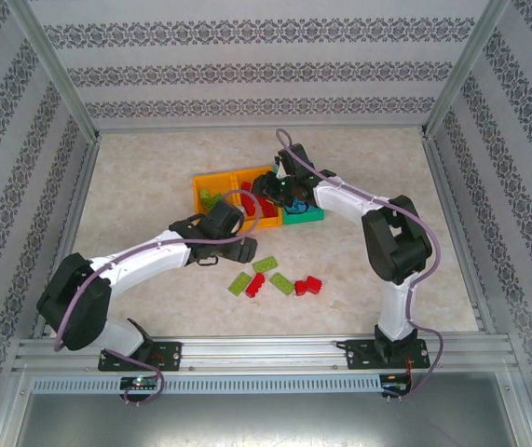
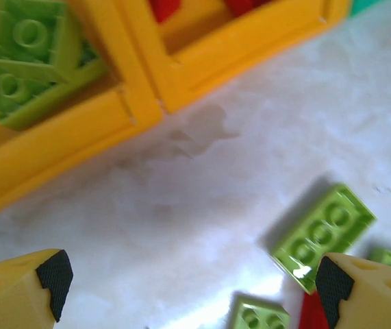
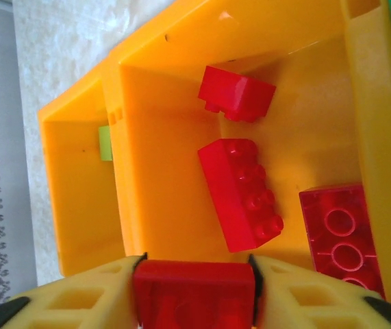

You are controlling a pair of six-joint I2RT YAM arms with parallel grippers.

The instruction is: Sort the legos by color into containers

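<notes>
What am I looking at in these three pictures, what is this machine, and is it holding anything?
These are two white robot arms, a left arm and a right arm, bolted to the near edge of a pale table. Each ends in two yellow fingers. The wide picture looks down from above and behind them; the other two come from cameras on the wrists. Three joined plastic bins stand in a row: the left orange bin holds lime green studded bricks, the middle orange bin holds red studded bricks, and next to it is a green bin. Loose lime green bricks and loose red bricks lie on the table. The left arm's fingers stand wide apart, holding nothing. The right arm's fingers grip a small red plastic brick at the middle orange bin.
</notes>
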